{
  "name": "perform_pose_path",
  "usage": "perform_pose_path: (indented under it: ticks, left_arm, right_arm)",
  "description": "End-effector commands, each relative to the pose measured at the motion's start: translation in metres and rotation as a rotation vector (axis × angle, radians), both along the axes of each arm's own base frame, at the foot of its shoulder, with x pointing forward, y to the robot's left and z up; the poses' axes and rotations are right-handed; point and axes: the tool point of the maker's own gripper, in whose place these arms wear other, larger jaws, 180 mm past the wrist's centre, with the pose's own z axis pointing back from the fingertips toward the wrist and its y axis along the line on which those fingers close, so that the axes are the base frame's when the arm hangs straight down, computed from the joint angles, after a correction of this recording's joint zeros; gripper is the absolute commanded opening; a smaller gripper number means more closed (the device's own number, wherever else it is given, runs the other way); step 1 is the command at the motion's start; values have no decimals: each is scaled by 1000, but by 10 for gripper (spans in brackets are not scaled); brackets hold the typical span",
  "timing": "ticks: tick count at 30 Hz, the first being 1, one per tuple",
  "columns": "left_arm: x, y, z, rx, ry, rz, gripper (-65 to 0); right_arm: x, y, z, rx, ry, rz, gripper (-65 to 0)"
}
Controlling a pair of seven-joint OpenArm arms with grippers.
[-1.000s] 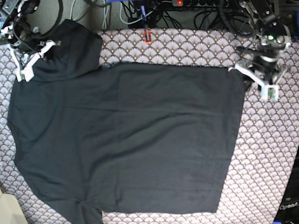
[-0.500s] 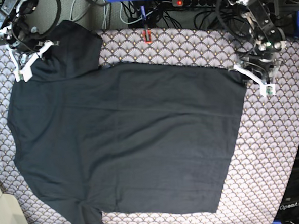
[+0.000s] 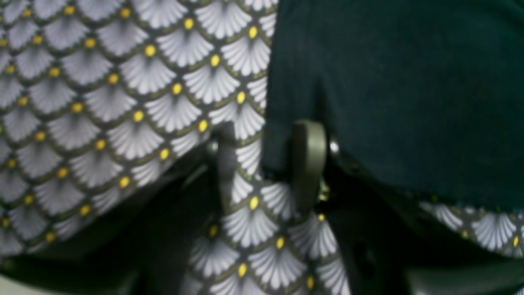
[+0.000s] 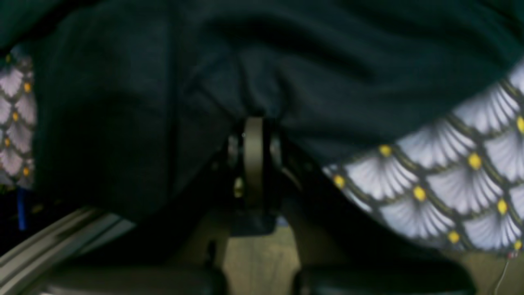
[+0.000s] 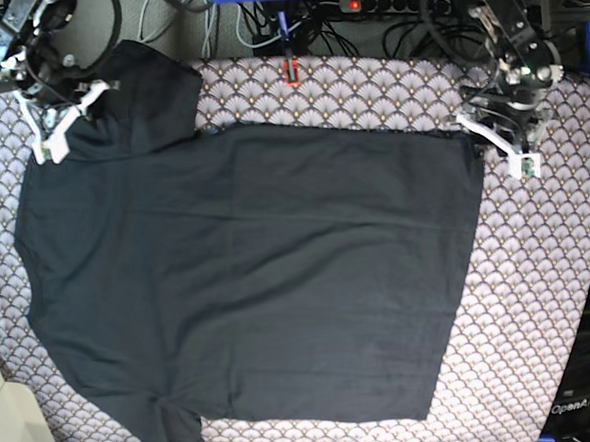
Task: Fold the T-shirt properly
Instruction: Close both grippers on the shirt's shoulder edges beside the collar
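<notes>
the base view shows the plain black soft fabric t-shirt [image 5: 248, 274] spread flat across the grey scallop-patterned cloth [image 5: 540, 296], while both it and the wrist views show the left gripper [image 3: 268, 164] spread astride its hem corner and the right gripper [image 4: 254, 159] pinching its sleeve.

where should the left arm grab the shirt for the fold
Probably the hem corner of the T-shirt nearest the left gripper, coming in low from off the cloth. The shirt lies flat, so only an edge gives the jaws something to pinch. They stand open astride that corner already, one finger over the fabric. The right gripper is shut on the shoulder end.
</notes>
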Motion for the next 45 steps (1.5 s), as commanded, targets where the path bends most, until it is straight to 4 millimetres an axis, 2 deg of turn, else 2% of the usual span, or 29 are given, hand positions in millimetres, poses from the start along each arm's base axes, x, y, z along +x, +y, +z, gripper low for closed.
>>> perform_pose_path:
  ticks: [1, 7, 16, 19, 31, 37, 42, 44, 45]
  left_arm:
    - [12, 2, 18, 13, -71, -2, -418]
    - [12, 1, 17, 10, -67, -4, -418]
    - [9, -8, -2, -40, -32, 3, -418]
    - [13, -9, 1, -40, -69, 3, -418]
    - [7, -4, -3, -31, -55, 17, -418]
    - [-2, -11, -27, -79, 2, 23, -418]
    - [-5, -13, -31, -86, 15, 20, -422]
    - [-5, -14, -32, -87, 19, 17, -458]
    - [-5, -15, -31, -86, 17, 14, -508]
  right_arm:
    - [6, -1, 6, -6, -27, 9, -644]
    - [8, 4, 5, 0, -27, 26, -644]
    - [8, 4, 5, 0, -27, 28, -644]
    - [8, 1, 6, -8, -27, 31, -644]
    - [8, -1, 6, -14, -25, 33, -644]
    - [8, -1, 6, -14, -25, 33, -644]
    - [8, -1, 6, -16, -24, 33, -644]
    - [8, -1, 6, -16, -24, 33, -644]
    - [8, -1, 6, -16, -24, 33, -644]
